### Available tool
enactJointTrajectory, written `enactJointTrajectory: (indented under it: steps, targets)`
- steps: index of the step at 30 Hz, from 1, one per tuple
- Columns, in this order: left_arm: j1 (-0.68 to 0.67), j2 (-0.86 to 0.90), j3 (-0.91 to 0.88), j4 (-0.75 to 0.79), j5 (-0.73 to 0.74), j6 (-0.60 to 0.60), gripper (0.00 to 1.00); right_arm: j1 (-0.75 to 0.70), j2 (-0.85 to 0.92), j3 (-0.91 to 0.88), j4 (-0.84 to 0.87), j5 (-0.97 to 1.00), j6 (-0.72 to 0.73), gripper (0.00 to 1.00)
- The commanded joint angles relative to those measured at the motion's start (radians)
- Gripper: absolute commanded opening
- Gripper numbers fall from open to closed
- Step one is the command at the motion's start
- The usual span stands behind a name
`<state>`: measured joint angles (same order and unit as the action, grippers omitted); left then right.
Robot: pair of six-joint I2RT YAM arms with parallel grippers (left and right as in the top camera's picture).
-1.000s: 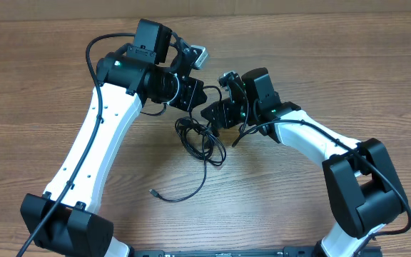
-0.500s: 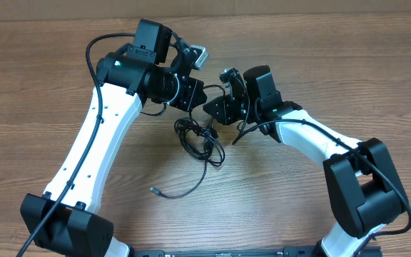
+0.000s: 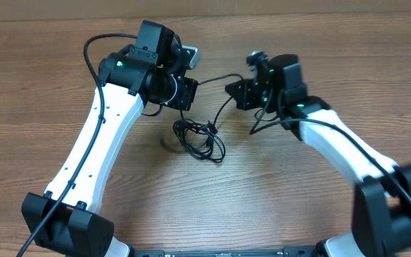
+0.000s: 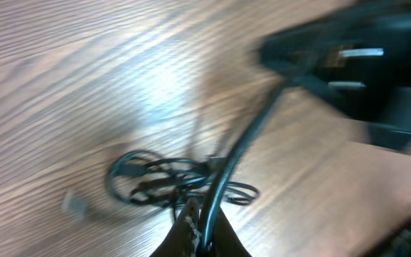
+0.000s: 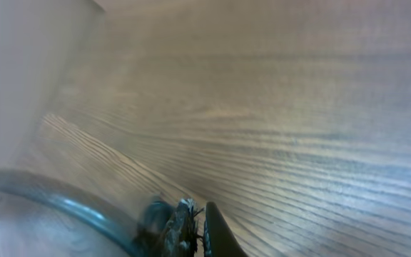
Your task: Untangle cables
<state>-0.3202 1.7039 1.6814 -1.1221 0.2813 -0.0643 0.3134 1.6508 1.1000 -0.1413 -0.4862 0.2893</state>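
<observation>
The cables (image 3: 198, 139) lie as a small black knot of loops on the wooden table (image 3: 41, 86), between the two arms. My left gripper (image 3: 188, 91) hangs high above and behind the knot. In the left wrist view it (image 4: 204, 214) is shut on a black strand (image 4: 248, 135) that runs taut from its fingers up to my right gripper (image 4: 348, 64), with the knot (image 4: 155, 182) lying beyond. My right gripper (image 3: 232, 91) is lifted off to the right of the knot. In its own blurred view it (image 5: 197, 221) is shut, with a dark cord (image 5: 70, 207) beside it.
Bare wood-grain table (image 5: 298, 107) spreads around the knot. A pale blurred plug tip (image 4: 73, 203) lies left of the knot. Thicker black wires (image 3: 95, 64) run along the white arm links at both sides.
My right gripper has shut and swung up and to the right, drawing a strand taut out of the knot. The loose tail near the front has been pulled back toward the knot.
</observation>
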Motion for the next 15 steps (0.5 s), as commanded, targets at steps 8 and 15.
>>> enactJointTrajectory:
  steps: [8, 15]
  targets:
    - [0.008, -0.002, -0.005, -0.009, -0.179, -0.056, 0.09, -0.021, -0.255, 0.015, -0.036, 0.008, -0.119, 0.04]
    - [0.005, -0.002, -0.009, -0.007, -0.176, -0.075, 0.13, -0.021, -0.382, 0.015, -0.054, 0.107, -0.167, 0.04]
